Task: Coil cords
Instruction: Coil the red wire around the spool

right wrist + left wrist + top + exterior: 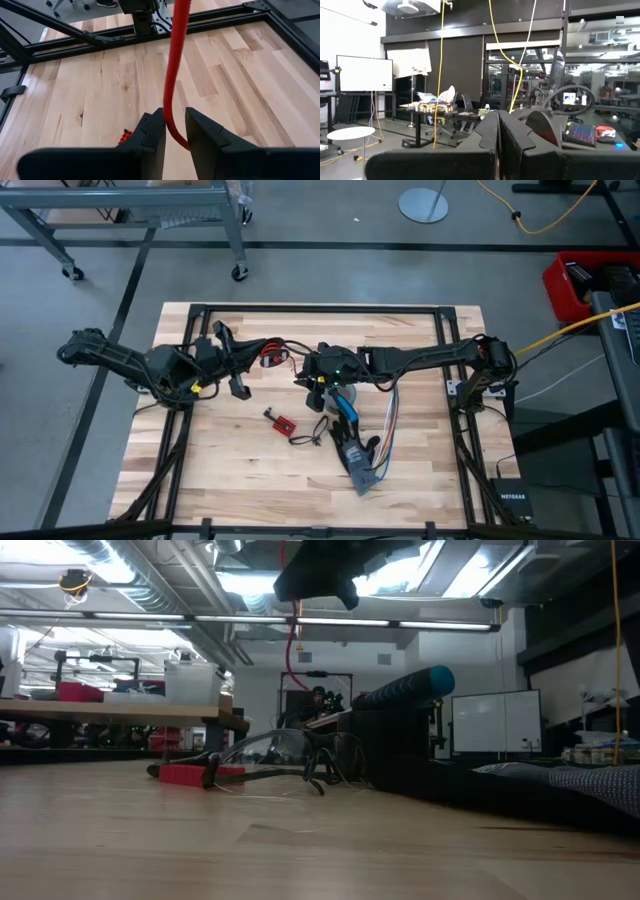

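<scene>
A thin cord, red (172, 60) and black, runs in the air between my two grippers above the table's middle (270, 357). In the low view it hangs down as a red line (294, 640). My right gripper (175, 135) (310, 380) stands open, one finger on each side of the red stretch. My left gripper (498, 135) (228, 345) is shut and points up into the room. Nothing shows between its fingers in the left wrist view. In the high view the cord's black part leads to it. My left gripper may have the cord's black end, but no frame shows the place, so I cannot tell whether it touches it. My right gripper has the red stretch (171, 112) running through a gap wider than the cord, unpinched. The cord passes close to one finger (156, 132); whether it touches I cannot tell. The fingers slant down from the table's right.
A small red board (283, 421) (195, 775) with a short black wire lies near the table's middle. To its right are a grey tape roll (348, 395), a blue-handled tool (345, 414) (410, 688), multicoloured ribbon wires (390, 420) and a grey flat piece (360, 472).
</scene>
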`<state>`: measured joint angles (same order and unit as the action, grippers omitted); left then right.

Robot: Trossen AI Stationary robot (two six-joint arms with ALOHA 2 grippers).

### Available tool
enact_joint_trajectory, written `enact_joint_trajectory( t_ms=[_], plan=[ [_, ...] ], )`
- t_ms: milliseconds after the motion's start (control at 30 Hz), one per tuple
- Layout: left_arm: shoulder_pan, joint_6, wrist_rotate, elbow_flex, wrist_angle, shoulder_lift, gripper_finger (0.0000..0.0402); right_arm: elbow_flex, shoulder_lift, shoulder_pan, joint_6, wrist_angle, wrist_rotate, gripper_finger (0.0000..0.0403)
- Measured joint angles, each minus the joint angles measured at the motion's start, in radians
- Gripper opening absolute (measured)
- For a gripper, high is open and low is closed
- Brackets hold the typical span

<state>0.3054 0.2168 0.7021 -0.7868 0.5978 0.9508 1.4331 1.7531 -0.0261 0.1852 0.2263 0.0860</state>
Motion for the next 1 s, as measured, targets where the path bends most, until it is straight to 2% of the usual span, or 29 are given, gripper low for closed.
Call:
enact_joint_trajectory(
  t_ms=[733,800,933,1000],
  plan=[
    [0.000,0.054,0.000,0.000,0.012,-0.046,0.0000,-0.005,0.000,0.000,0.000,0.012,0.000,0.0076],
    [0.000,0.055,0.000,0.000,0.013,-0.046,0.0000,-0.005,0.000,0.000,0.000,0.012,0.000,0.0065],
    [0.000,0.068,0.000,0.000,0.013,-0.046,0.0000,-0.005,0.001,0.000,-0.001,0.012,-0.001,0.0016],
    [0.000,0.090,0.011,0.000,0.013,-0.046,0.0000,-0.005,0.001,0.000,0.000,0.012,-0.015,0.0012]
  ],
)
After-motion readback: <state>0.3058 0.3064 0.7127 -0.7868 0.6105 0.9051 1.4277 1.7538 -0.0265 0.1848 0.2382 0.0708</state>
